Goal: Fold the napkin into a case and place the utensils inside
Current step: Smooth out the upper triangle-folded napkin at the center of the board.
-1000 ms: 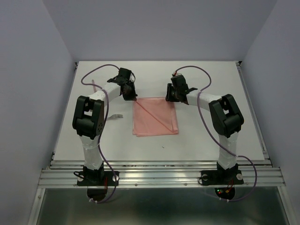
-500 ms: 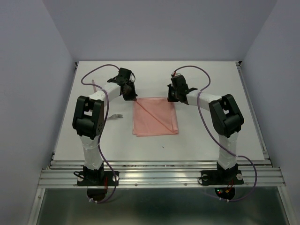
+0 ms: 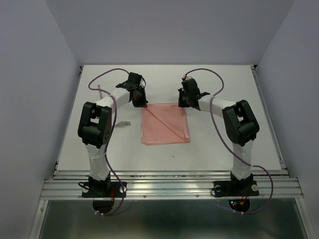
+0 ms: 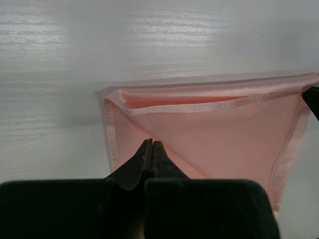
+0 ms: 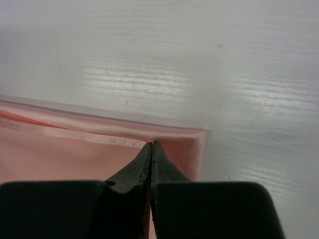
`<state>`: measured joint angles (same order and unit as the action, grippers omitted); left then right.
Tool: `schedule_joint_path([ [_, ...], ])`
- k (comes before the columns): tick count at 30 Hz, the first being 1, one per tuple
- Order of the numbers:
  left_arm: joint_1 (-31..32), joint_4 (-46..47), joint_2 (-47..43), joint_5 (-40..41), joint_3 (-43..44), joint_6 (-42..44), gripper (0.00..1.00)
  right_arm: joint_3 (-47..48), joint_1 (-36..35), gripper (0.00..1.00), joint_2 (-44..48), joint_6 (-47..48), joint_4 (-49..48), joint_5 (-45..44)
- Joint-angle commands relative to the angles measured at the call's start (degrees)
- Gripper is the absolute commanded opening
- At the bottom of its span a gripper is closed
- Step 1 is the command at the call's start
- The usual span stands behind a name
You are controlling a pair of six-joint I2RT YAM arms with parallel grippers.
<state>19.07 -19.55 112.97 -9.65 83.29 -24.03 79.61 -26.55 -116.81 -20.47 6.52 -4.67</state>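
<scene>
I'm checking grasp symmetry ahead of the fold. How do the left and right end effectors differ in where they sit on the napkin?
The left end effector is at the far left corner of the napkin; the right end effector is at its far right corner. The left's tips meet the cloth well inside the hem, while the right's tips meet it right at the far hem. Both are shut, but only the right may be pinching cloth.

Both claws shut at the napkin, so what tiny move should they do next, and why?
Probably open the right gripper and close it again to adjust the far right edge, while the left stays shut. The left gripper and right gripper are each shut at a far corner of the napkin, which lies wide, not yet folded narrow.
</scene>
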Motion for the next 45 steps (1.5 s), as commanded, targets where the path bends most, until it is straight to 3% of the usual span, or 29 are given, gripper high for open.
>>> schedule_joint_path([
  [1,0.27,-0.40,-1.26,-0.46,2.67,1.09,0.00,3.70,0.35,0.01,-0.17,1.40,0.07,-0.34],
  [14,0.27,-0.40,0.06,-1.16,3.90,1.00,0.00,4.76,0.35,0.01,-1.31,1.40,0.68,-0.17],
  [16,0.27,-0.40,0.15,-1.07,4.25,0.92,0.00,4.59,0.35,0.10,-0.70,0.96,0.68,-1.13],
  [17,0.27,-0.57,0.32,-0.90,4.43,1.09,0.00,4.24,0.35,0.25,0.26,0.70,0.68,-2.61],
  [20,0.27,-0.75,1.20,-0.55,5.48,1.18,0.00,3.71,0.35,0.47,2.55,-0.27,1.12,-6.22],
  [23,0.18,-1.01,2.78,-0.28,6.71,1.27,0.00,2.74,0.35,0.62,6.85,-0.36,1.65,-8.16],
  [26,0.09,-1.98,3.92,0.51,8.47,1.36,0.00,-0.24,0.35,0.65,11.76,-0.62,3.13,-6.68],
  [28,0.00,-1.81,4.10,1.03,8.91,1.53,0.00,-4.71,0.35,0.65,14.50,-2.02,3.76,-5.45],
  [30,-0.08,-2.24,4.63,1.21,9.52,1.36,0.00,-10.49,-2.01,0.50,18.71,-3.95,4.37,-5.35],
  [31,-0.17,-2.33,5.07,1.30,9.61,1.44,0.00,-12.27,-3.06,0.36,19.95,-4.66,5.24,-5.61],
  [35,-0.17,-2.25,5.33,1.91,8.57,1.27,0.00,-20.27,-8.95,0.10,25.84,-9.49,6.74,-5.88],
  [39,-0.17,-1.55,6.03,1.57,7.86,1.18,0.00,-25.38,-13.79,0.08,29.80,-15.72,8.06,-6.06],
  [45,-0.26,-1.98,7.62,1.48,8.38,1.27,0.00,-31.71,-13.80,0.07,28.14,-19.78,4.21,-5.26],
])
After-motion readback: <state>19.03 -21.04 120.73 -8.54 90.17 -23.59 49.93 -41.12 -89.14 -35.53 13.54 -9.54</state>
